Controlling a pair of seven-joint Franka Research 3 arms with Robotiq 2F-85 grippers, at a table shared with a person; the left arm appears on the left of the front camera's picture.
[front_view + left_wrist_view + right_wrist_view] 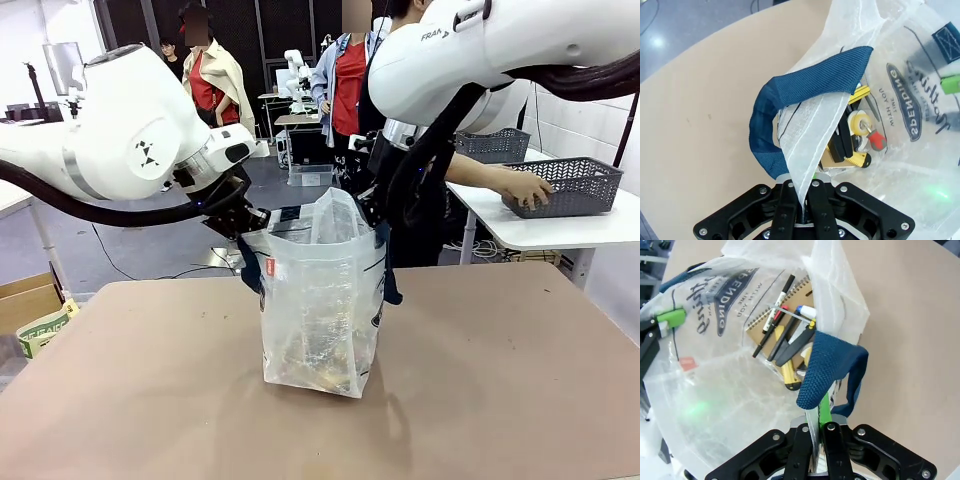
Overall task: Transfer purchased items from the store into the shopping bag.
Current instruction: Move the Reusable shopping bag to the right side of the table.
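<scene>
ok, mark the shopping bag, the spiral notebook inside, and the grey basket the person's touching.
shopping bag (320, 300): front view, clear front wall.
spiral notebook (800, 299): right wrist view, brown cover.
grey basket (585, 185): front view, side wall.

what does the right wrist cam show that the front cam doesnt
Right wrist view: a look down into the shopping bag, where a spiral notebook, pens and a yellow utility knife lie. The right gripper is shut on the rim beside a navy handle. Front view: the bag standing upright on the brown table, and a person's hand on a mesh basket. Both: the clear bag, with the left gripper at its opposite rim.
</scene>
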